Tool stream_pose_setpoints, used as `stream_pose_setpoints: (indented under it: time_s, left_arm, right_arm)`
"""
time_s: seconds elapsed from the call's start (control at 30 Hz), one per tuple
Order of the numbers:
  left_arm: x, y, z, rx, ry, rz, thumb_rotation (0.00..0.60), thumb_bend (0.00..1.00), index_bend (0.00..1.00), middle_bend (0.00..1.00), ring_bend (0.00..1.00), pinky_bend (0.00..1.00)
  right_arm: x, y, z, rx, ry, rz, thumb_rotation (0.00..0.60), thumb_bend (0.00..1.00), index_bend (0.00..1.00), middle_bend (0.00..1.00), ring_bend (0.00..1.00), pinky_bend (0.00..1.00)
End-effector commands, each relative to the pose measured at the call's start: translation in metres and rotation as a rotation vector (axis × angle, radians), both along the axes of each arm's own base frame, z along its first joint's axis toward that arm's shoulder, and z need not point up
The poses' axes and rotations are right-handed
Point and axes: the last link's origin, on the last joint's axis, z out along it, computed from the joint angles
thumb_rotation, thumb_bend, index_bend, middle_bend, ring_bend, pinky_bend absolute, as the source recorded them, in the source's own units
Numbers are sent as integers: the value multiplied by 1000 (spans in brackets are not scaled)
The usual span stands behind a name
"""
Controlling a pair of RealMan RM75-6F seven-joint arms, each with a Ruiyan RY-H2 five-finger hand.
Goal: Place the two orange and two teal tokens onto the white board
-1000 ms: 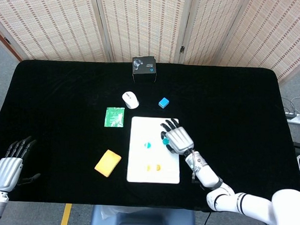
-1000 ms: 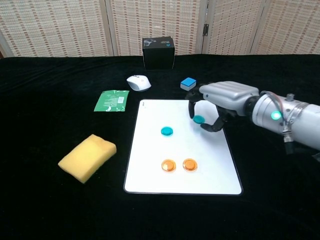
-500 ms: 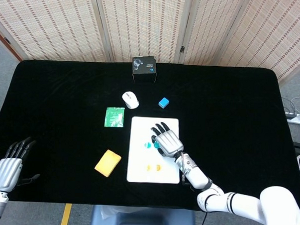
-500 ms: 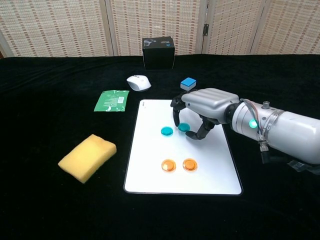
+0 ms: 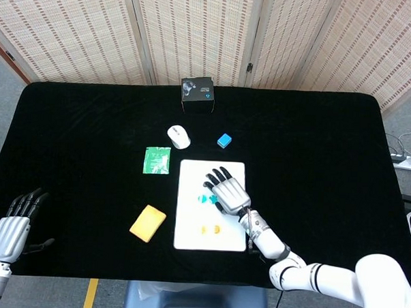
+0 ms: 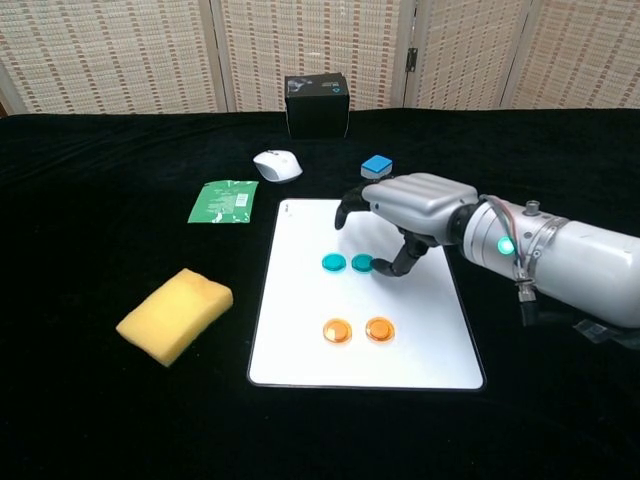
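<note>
Only the head view shows the left hand [image 5: 11,229], open, empty. Right hand [image 6: 405,210] fingers spread above second teal token [image 6: 362,263].

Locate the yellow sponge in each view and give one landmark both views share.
Head view: yellow sponge lies lower left of centre, left of the white board.
Chest view: yellow sponge sits at left, also left of the white board.
Shared landmark: green packet, beyond the sponge.

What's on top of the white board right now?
Two orange tokens and two teal tokens lie on the white board. The right hand hovers above the right teal one; contact with its fingers can't be told.
</note>
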Motion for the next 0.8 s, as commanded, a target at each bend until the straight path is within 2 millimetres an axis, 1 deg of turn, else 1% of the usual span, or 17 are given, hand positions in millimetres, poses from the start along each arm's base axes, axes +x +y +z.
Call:
stream_pose_setpoints:
  time_s: [0.03,0.13,0.17,0.27,0.37,0.43,0.47,0.53,0.63,0.7,0.8]
  left_arm:
    - [1,1,1,2,-2,-3,600,175,12,0,4,0]
    - [2,3,2,7,-5,-9,600,175,12,0,4,0]
    - [2,3,3,9,-6,-12,600,175,12,0,4,0]
    - [4,5,3,13,-9,-21,600,175,12,0,4,0]
    - [8,7,4,24,-6,-28,600,175,12,0,4,0]
    - [10,7,4,25,-6,-33,600,175,12,0,4,0]
    - [12,7,4,27,-6,-35,600,175,12,0,4,0]
    - [14,7,4,31,-2,-39,600,175,12,0,4,0]
    - [18,6,4,34,1,-44,600,175,12,0,4,0]
    - [21,6,4,34,3,-49,600,175,11,0,5,0]
    - [25,5,4,35,5,-55,600,175,12,0,5,0]
  right_arm:
    - [-3,-2,20,-52,-28,-1,600,456,260,143,0,0]
    - [-18,0,50,-133,-34,-17,600,455,255,138,0,0]
    - [-27,2,64,-170,-34,-30,600,456,249,136,0,0]
    - [-50,11,97,-252,-39,-75,600,456,199,117,0,0]
    - [-81,30,136,-333,-46,-140,600,455,145,85,0,0]
    - [-98,44,154,-365,-50,-173,600,456,120,60,0,0]
    - [-108,54,165,-388,-51,-191,600,455,109,51,0,0]
    - [-123,71,179,-419,-56,-220,600,455,56,21,0,0]
    - [-143,98,197,-442,-76,-263,600,456,2,0,0,0]
    - [-154,115,205,-453,-99,-292,600,456,0,0,0,0]
    - [-166,136,209,-454,-122,-315,600,455,0,0,0,0]
